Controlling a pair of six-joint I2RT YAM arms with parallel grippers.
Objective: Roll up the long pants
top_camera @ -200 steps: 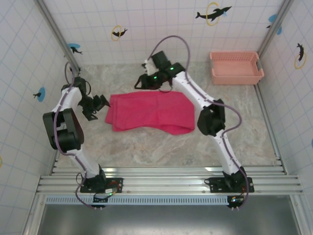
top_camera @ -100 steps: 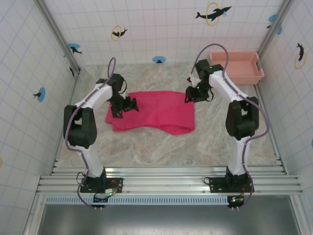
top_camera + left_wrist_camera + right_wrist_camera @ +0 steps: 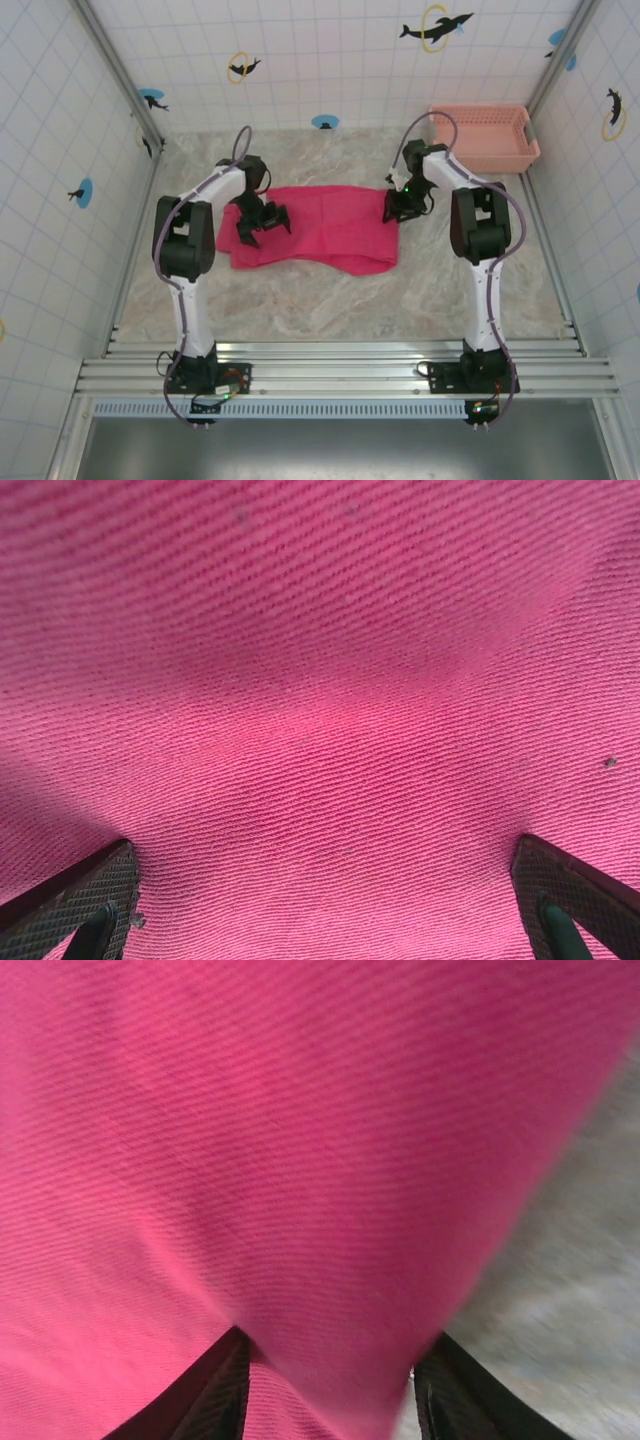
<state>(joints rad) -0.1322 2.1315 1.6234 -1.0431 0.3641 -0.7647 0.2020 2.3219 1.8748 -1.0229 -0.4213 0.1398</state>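
**Change since earlier frames.** The left pincer (image 3: 264,226) is now hanging over the left end of the long pants (image 3: 320,228), having come in from off the cloth's left edge. The right pincer (image 3: 402,208) has swung from the far edge of the cloth to its right end and is standing narrower than before.

**Top external.** The long pants are lying folded flat, lengthwise left to right, on the middle of the bench (image 3: 300,300), somewhat nearer its far edge. One pincer is sitting at each end of the cloth. A salmon basket (image 3: 482,137) is standing in the far right corner, well apart from the pants.

**Left wrist.** The left pincer (image 3: 320,920) is standing wide. Its fingers (image 3: 70,900) are showing at the two lower corners with pink weave spreading between them, unpinched.

**Right wrist.** The right pincer (image 3: 330,1400) is standing partly narrowed. Its fingers (image 3: 205,1395) are flanking the edge of the pants (image 3: 250,1160), with grey bench (image 3: 570,1260) to the right. Whether they are pinching the cloth cannot be told.
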